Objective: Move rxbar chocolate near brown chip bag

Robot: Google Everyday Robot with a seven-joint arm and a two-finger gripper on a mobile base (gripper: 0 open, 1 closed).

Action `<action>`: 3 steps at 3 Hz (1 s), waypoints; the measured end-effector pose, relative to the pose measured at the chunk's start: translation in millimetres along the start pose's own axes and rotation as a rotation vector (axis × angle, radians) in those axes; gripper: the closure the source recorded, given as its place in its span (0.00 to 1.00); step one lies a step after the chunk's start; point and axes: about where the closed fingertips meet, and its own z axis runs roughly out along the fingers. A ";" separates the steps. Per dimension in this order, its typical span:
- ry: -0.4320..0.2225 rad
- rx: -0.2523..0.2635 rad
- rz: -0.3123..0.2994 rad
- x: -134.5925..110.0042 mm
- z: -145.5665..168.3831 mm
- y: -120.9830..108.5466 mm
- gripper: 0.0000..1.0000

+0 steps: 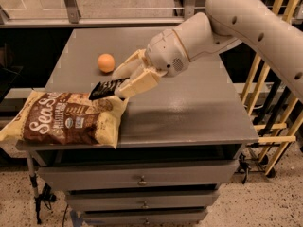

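While the gripper (117, 85), letting go of the one rxbar chocolate (105, 90), hangs over the single brown chip bag's (66, 119) right corner, perhaps touching it, one orange (106, 63) sits behind on the counter (189, 112).

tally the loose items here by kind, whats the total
chip bag: 1
rxbar: 1, being let go by the gripper just over the bag's right end
round orange thing: 1
total: 3
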 end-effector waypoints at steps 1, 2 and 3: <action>0.000 -0.003 -0.002 -1.0 1.6 0.2 0.28; 0.000 -0.006 -0.004 -2.1 3.4 0.6 0.05; 0.000 -0.008 -0.005 -2.9 4.7 0.8 0.00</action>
